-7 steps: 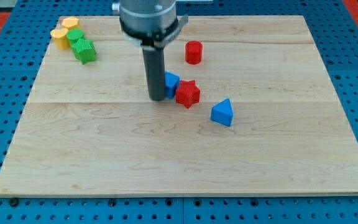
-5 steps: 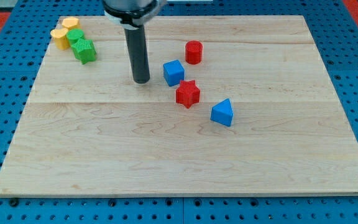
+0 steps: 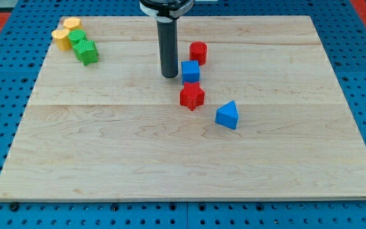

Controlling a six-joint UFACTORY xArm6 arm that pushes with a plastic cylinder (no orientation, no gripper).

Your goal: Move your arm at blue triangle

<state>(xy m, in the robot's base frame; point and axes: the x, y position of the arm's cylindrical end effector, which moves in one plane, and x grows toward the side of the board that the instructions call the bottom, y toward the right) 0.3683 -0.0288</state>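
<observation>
The blue triangle [image 3: 227,115] lies on the wooden board [image 3: 138,146], right of the centre. My tip [image 3: 169,76] stands well up and to the left of it, just left of a blue cube [image 3: 190,71]. A red star [image 3: 192,96] sits between the cube and the triangle, touching the cube's lower edge. The rod rises straight to the view's top.
A red cylinder [image 3: 198,52] stands just above and right of the blue cube. At the board's top left corner sit two yellow blocks [image 3: 67,32] and two green blocks [image 3: 83,46], packed together. Blue pegboard surrounds the board.
My tip swung left away from the blue cube, then came back right to its left side. The blue cube has shifted right and up, now closer to the red cylinder.
</observation>
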